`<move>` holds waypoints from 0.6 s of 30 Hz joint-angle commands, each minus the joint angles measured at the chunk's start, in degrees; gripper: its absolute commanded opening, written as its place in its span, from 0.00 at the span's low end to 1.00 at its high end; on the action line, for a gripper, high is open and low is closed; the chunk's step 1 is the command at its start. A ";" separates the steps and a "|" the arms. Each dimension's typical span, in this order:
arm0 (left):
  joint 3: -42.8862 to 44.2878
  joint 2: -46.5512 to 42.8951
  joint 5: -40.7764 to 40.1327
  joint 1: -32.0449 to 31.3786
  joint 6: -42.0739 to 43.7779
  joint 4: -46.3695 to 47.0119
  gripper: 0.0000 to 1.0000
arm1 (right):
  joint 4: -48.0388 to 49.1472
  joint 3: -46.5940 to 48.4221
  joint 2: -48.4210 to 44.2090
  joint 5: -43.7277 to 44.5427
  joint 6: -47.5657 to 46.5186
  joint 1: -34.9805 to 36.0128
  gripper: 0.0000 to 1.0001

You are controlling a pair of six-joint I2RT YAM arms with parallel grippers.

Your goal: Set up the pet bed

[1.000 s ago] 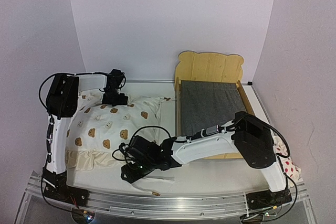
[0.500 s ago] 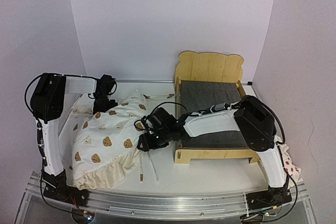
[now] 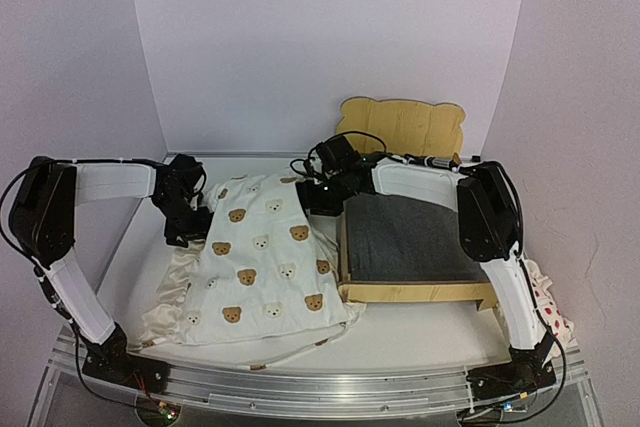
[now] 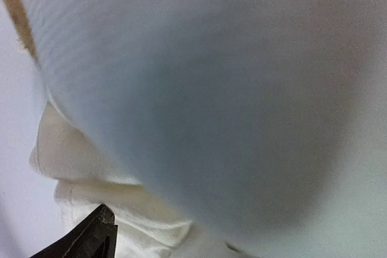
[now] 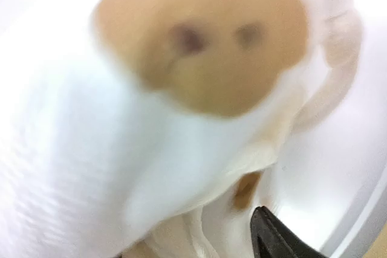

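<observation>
The pet bed stands at the right, a plywood frame with a bear-ear headboard and a bare dark grey felt base. The cream bear-print cushion is stretched out left of it, its right edge lying beside the bed's left rail. My left gripper is at the cushion's upper left edge and my right gripper at its upper right corner; both look shut on the fabric. Blurred cushion cloth fills the left wrist view above one dark fingertip. The right wrist view shows a bear print and one fingertip.
A white red-dotted pillow lies at the far right, partly behind the right arm's base. The cushion's ties trail near the front edge. White walls close in the table at the back and both sides.
The right gripper has swung toward the back, and both grippers have lifted the cushion's upper edge. The cushion went from bunched at the front left to spread out, now reaching the bed's left rail.
</observation>
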 commanded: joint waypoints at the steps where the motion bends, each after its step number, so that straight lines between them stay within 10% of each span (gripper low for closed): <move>1: 2.12 -7.49 -2.73 -0.83 -2.43 0.42 0.82 | -3.40 1.88 -3.55 -0.37 -2.90 0.64 0.79; 7: 3.28 -10.11 -14.28 -0.88 -1.73 3.18 0.90 | -3.97 -3.06 -10.35 -0.51 -3.65 0.63 0.98; 18: -0.36 -8.24 -16.78 -0.35 3.25 11.43 0.92 | -6.37 -14.32 -20.14 6.54 0.78 5.07 0.98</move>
